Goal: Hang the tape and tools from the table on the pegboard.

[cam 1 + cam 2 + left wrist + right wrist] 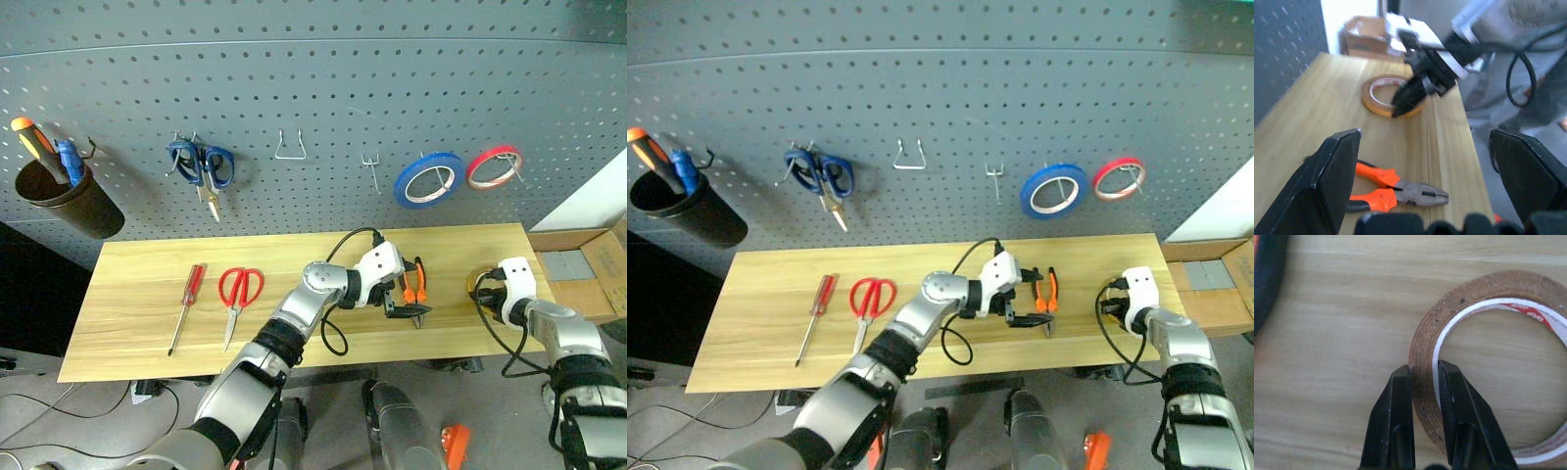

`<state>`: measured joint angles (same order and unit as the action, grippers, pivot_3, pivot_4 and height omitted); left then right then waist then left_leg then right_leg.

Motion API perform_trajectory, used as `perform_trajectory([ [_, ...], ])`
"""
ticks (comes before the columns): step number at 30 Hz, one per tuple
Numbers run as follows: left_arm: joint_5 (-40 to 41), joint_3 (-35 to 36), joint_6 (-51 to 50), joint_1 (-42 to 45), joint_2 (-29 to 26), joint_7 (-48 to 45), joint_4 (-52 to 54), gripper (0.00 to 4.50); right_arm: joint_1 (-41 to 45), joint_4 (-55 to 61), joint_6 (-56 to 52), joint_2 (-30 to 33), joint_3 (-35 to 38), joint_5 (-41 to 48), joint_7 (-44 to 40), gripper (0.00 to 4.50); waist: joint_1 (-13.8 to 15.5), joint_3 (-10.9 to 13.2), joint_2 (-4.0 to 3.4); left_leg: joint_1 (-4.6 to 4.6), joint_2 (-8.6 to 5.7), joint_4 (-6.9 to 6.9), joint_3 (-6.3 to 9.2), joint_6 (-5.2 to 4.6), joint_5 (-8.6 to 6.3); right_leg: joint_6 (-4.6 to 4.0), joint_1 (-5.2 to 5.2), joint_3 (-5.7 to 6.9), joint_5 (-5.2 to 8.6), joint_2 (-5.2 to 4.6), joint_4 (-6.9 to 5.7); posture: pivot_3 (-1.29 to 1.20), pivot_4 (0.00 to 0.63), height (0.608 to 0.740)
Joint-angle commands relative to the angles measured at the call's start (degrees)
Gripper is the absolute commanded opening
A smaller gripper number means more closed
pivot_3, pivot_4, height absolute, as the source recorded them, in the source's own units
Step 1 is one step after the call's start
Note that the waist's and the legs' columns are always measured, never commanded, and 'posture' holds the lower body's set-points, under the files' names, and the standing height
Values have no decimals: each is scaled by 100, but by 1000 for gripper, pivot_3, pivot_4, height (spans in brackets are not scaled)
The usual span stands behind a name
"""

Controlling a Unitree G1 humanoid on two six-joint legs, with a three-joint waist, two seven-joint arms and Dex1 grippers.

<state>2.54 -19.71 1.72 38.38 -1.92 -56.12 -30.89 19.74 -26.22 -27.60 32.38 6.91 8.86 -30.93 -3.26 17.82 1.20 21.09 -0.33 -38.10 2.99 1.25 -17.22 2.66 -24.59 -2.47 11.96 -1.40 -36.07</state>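
- The right gripper point(1425, 374) was seen clenched on the tape point(1488, 289): one finger lay outside the ring wall and the other inside it, with the wall pinched between them.
- The tape lay flat on the counter point(147, 284), near its right end, with the right gripper directly over it; no lift off the wood could be made out.
- The left gripper point(1425, 166) was held with its jaws spread wide and nothing between them, just above the pliers point(416, 284), which rested on the counter right of its middle, apart from the tape.
- Further out, the red-handled scissors point(238, 294) and the slim red-handled screwdriver point(186, 305) lay side by side on the left half of the counter, well away from both grippers.
- On the pegboard point(323, 88) behind the counter, blue-handled scissors point(204, 168), a blue tape ring point(429, 179) and a red tape ring point(495, 166) were hung on hooks, and a dark cup point(64, 196) at the far left held an orange-handled screwdriver point(31, 137).
- Empty hooks were visible between the blue-handled scissors and the blue tape ring.
- The task was judged to be at an early stage: none of the four items named had been hung, all four being on the counter.
- The tape was taken to be the step in hand, with its grasp made but its lift and hanging left to do; the pliers, red-handled scissors and screwdriver were all left after it.
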Motion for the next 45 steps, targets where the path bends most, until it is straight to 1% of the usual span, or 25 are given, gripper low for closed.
perform_trajectory([
  [1,357,182,-649,-706,-272,79,1451,4500,-813,1886,-194,-52,-19,-72,283,140,-9,-26,-15,12,1,-1,6,2,1,0,-14,-2,0,-1,-4,-97,230,740],
  [3,673,395,-1368,-1321,-570,195,2474,4500,-1470,3163,-224,-182,-79,-164,509,140,-18,-89,-35,77,0,-9,7,24,14,-1,-93,-10,-1,-5,-30,-105,216,740],
  [5,932,649,-1981,-1848,-815,418,3331,4500,-2056,4188,-169,-303,-224,-295,681,140,-22,-125,-40,106,1,-12,2,29,16,-3,-143,-17,0,-29,-78,-111,199,740],
  [6,1075,781,-2273,-2120,-923,548,3739,4500,-2326,4596,6,-330,-351,-416,737,140,-17,-139,-42,119,1,-18,2,39,22,-6,-160,-17,2,-30,-81,-113,194,740],
  [8,1278,945,-2703,-2483,-1063,760,4284,4500,-2638,5068,256,-383,-508,-577,809,140,-11,-175,-51,122,-1,-31,14,56,31,-7,-158,-9,1,-29,-86,-118,183,740],
  [10,1443,1147,-3026,-2893,-1191,991,4791,4500,-2880,5460,602,-490,-677,-698,902,140,-17,-222,-49,123,-3,-75,14,48,26,0,-139,-7,2,-1,-89,-118,173,740],
  [11,1547,1328,-3167,-3171,-1237,1154,5069,4500,-2984,5647,912,-548,-820,-812,949,140,-19,-257,-40,121,-6,-80,10,35,20,38,-128,-10,6,0,-81,-118,171,740],
  [14,1645,1763,-3214,-3883,-1248,1654,5630,4500,-3034,5723,1980,-522,-1195,-1327,1028,140,-98,-329,1,44,-5,-87,-5,30,20,53,-53,-13,-1,2,-70,-107,158,740],
  [17,1837,2007,-3351,-4353,-1281,1918,6077,4500,-2814,5434,2757,-528,-1445,-1751,1134,140,-154,-419,35,15,-1,-87,-11,28,22,31,-30,-15,12,4,-74,-83,149,740],
  [19,1928,2135,-3390,-4490,-1258,2100,6262,4500,-2578,5187,3138,-588,-1574,-1933,1182,140,-150,-474,55,6,-1,-86,-14,27,22,24,-25,-15,16,8,-82,-63,140,740],
  [21,2000,2283,-3363,-4491,-1188,2335,6355,4500,-2135,4811,3536,-694,-1752,-2134,1259,140,-141,-510,67,-12,-1,-82,-13,27,21,30,-6,-8,11,12,-83,-38,135,740],
  [24,2011,2397,-3237,-4028,-1064,2620,6115,4500,-1266,3981,4011,-938,-2000,-2289,1302,140,-121,-537,79,-26,-3,-80,-12,27,22,22,10,-5,8,19,-83,-20,129,740],
  [28,2106,2306,-3208,-3464,-987,2687,5835,4500,-455,2954,4460,-1129,-2151,-2248,1170,140,-4,-603,76,-38,-11,-82,-6,28,23,5,26,5,0,32,-81,-16,122,740],
  [30,2180,2315,-3185,-3352,-984,2676,5793,4500,-121,2488,4661,-1166,-2173,-2180,1072,140,29,-615,77,-38,-10,-78,-5,27,22,-32,26,7,-13,32,-80,-16,121,740],
  [37,2400,2394,-3126,-3458,-1176,2553,5805,4500,543,1391,5111,-1186,-2107,-1986,780,140,101,-616,78,-33,-4,-74,-4,25,20,-37,22,5,-15,26,-78,1,125,740],
  [45,2485,2388,-3083,-3361,-1322,2540,5716,4500,1215,301,5130,-1279,-2055,-1682,262,140,133,-617,77,-42,-5,-77,-5,25,21,-43,25,6,-20,29,-85,16,128,740],
])
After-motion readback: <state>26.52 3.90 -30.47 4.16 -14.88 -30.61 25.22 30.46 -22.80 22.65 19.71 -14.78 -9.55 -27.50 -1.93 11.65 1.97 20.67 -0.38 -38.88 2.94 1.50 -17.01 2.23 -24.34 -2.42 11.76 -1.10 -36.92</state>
